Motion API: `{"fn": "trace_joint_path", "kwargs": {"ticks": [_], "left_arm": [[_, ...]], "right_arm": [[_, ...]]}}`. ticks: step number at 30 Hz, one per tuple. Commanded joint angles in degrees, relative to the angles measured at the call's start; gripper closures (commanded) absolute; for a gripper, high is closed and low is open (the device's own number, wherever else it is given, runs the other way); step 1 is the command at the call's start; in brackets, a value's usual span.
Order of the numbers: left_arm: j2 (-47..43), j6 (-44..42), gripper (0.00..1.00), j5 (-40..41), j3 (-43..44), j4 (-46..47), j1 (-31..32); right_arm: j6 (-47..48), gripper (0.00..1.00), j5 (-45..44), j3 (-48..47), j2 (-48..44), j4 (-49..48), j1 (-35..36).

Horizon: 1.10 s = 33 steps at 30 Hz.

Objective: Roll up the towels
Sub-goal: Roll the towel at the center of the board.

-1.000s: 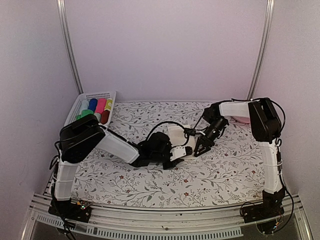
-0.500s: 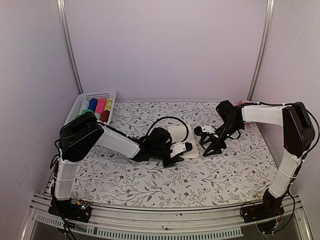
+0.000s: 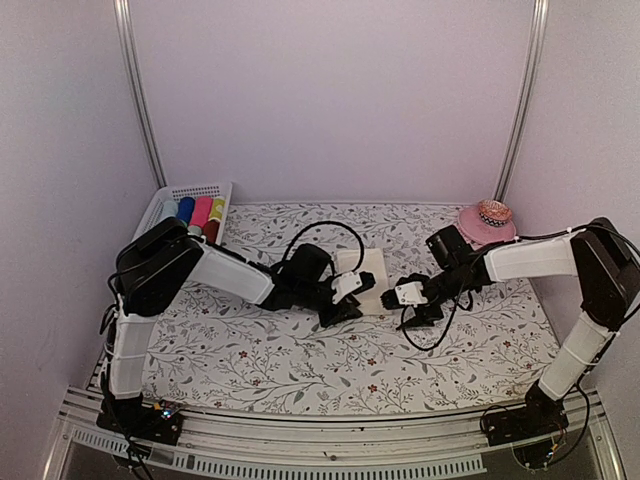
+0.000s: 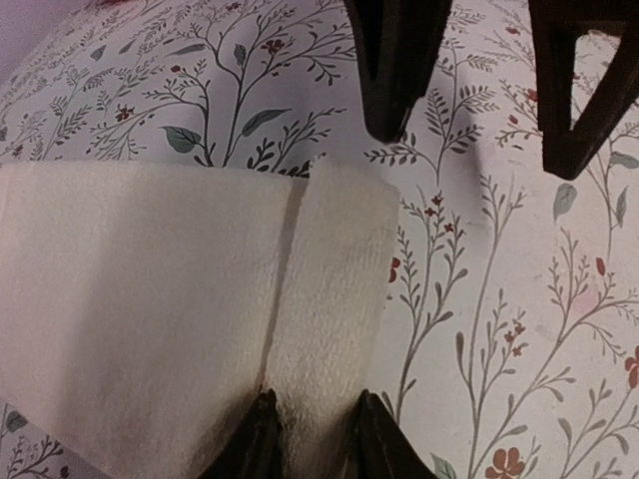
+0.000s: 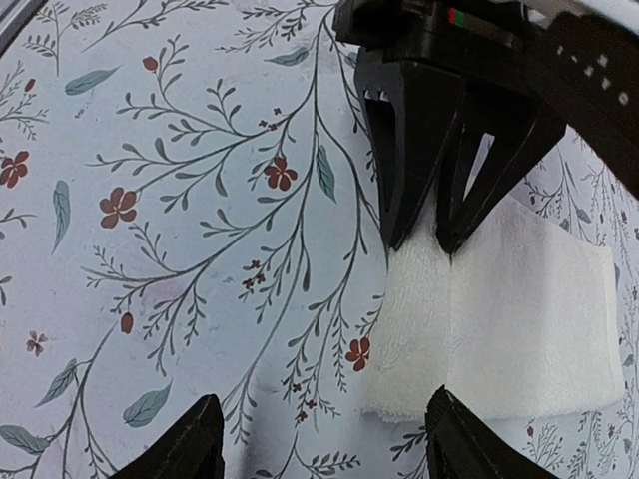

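Your left gripper (image 4: pixel 315 444) is closed down narrow on the cream towel (image 4: pixel 150 299). Its two fingers pinch the folded-over strip along the towel's near edge, one finger each side of that flap. The rest of the towel lies flat on the table (image 3: pixel 300 360), about the middle and slightly toward the far edge.

Your right gripper (image 5: pixel 324 444) has its jaws spread wide with nothing in them. It sits low over the floral cloth just to the right of the towel and faces the left gripper head-on. From its wrist camera the near corner of the folded edge shows between its fingertips, but I can't tell if either finger actually touches the fabric.

Further out, the white basket (image 3: pixel 185 195) is in the far left corner of the table with coloured rolls (image 3: pixel 203 210) inside: blue, pink, yellow and a dark red one. The pink dish (image 3: pixel 485 222) is over by the far right corner, well apart from both grippers.
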<state>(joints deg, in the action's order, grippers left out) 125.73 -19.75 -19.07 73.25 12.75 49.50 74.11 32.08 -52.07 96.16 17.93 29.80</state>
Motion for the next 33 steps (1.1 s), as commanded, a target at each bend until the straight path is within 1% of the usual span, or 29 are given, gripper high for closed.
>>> {"fn": "trace_joint_path", "kwargs": {"ticks": [1, 8, 16, 23, 31, 33], "left_arm": [[1.16, 1.55, 0.72, -0.96, 0.39, -5.00, -0.93], [1.53, 1.90, 0.71, -1.14, 0.93, -5.55, -1.06], [1.68, 2.20, 0.71, -1.57, 1.23, -5.99, -1.33], [1.79, 2.56, 0.71, -2.04, 1.28, -6.15, -1.54], [1.79, 2.65, 0.71, -2.57, 1.37, -6.49, -1.77], [1.75, 2.54, 0.71, -2.72, 1.37, -6.51, -1.74]], "right_arm": [[-2.20, 0.32, -4.67, 0.51, 0.95, -8.11, 2.47], [-3.94, 0.36, -7.56, 0.69, 4.00, -10.11, 4.24], [-3.69, 0.38, -8.49, 1.03, 4.23, -10.69, 5.44], [-4.47, 0.46, -11.52, -0.12, 7.02, -10.33, 5.53], [-6.78, 0.49, -16.16, -1.02, 9.45, -12.75, 5.55], [-7.08, 0.53, -17.21, -1.33, 10.09, -12.97, 5.54]]}}
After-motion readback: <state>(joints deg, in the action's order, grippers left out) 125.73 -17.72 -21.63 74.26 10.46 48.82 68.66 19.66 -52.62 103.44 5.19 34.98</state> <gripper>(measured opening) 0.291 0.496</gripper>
